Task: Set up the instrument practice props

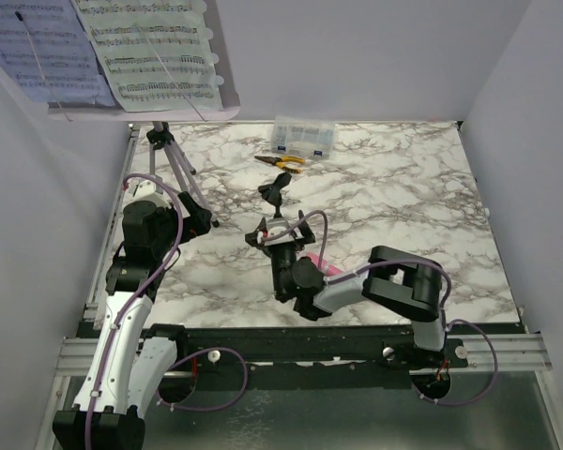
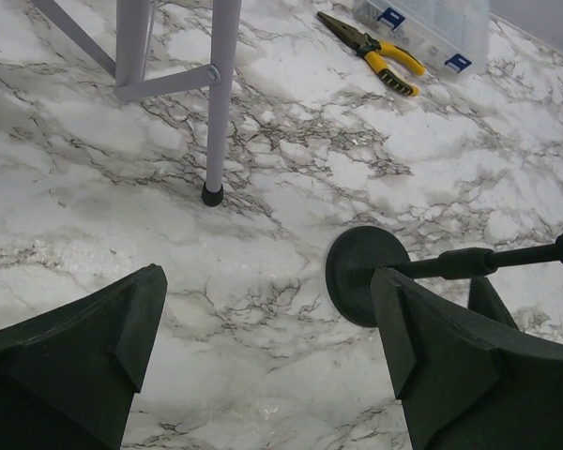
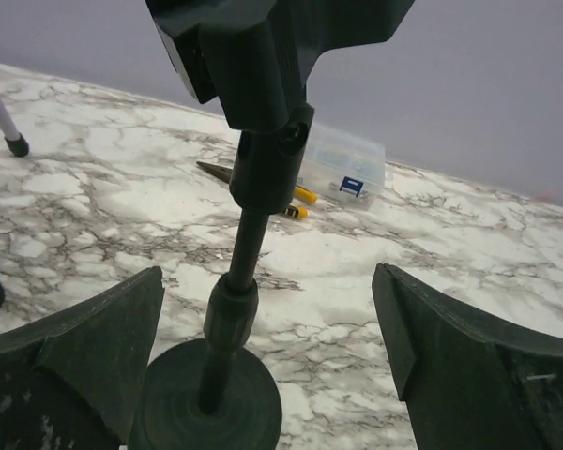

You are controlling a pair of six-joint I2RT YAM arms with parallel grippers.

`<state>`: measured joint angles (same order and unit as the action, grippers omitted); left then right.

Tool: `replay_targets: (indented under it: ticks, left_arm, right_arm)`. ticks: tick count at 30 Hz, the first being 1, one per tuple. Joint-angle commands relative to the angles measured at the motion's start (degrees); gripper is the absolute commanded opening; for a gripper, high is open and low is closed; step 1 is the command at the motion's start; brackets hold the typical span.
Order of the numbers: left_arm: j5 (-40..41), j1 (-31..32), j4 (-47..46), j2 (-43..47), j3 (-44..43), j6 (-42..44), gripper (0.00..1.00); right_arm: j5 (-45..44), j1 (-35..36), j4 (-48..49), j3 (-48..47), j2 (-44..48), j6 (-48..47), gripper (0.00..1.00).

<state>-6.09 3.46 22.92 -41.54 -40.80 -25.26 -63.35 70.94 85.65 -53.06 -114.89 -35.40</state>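
The lilac music-stand plate (image 1: 141,111) stands at the far left on its tripod (image 1: 174,164) and carries a lavender page (image 1: 42,52) and a white page (image 1: 155,52). One tripod foot (image 2: 211,194) shows in the left wrist view. The black microphone stand (image 1: 275,195) stands upright mid-table; its round base (image 3: 211,403) and empty clip (image 3: 263,56) show in the right wrist view. My right gripper (image 3: 267,323) is open around the stand's rod without touching it, and shows from above (image 1: 281,234). A pink piece (image 1: 325,267), apparently the microphone, lies beside the right arm, mostly hidden. My left gripper (image 2: 267,319) is open and empty, left of the base (image 2: 361,275).
Yellow-handled pliers (image 1: 281,160) and a clear compartment box (image 1: 303,134) lie at the back of the marble table. They also show in the left wrist view, pliers (image 2: 380,52) and box (image 2: 432,23). White walls close in the left, back and right sides.
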Motion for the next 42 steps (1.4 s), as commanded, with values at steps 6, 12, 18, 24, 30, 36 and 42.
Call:
replay_targets:
  ticks: [6, 12, 18, 24, 30, 36, 42]
  left_arm:
    - [-2.18, -0.04, -0.48, -0.82, -0.95, 0.03, 0.99]
    - [-4.11, 0.02, -1.10, -1.22, -0.79, 0.03, 0.99]
    - [-15.56, 0.02, -5.32, -0.48, 0.09, -0.31, 0.99]
    - [-30.16, -0.03, -12.50, 0.43, 2.37, -3.12, 0.99]
    - [-42.25, 0.65, -31.39, 3.65, 7.98, -13.33, 0.99]
    - [-40.68, 2.71, -33.71, 2.58, 5.47, -13.30, 0.97]
    - [-32.77, 7.21, -33.34, -2.38, 1.70, -7.59, 0.94]
  right_arm:
    - [13.88, 7.89, -49.61, 8.78, 24.26, 39.59, 1.00]
    - [61.66, 5.82, -61.46, 17.90, 42.15, 52.04, 1.00]
    - [84.93, 5.70, -78.02, 17.32, 56.81, 52.36, 1.00]
    - [60.58, 3.02, -98.69, 10.79, 62.80, 56.34, 1.00]
    - [57.63, -11.86, -110.43, 8.31, 58.51, 61.10, 1.00]
    - [64.54, -21.44, -109.69, 9.01, 47.94, 58.35, 0.99]
    - [64.53, -21.41, -106.69, 6.53, 41.55, 56.34, 0.96]
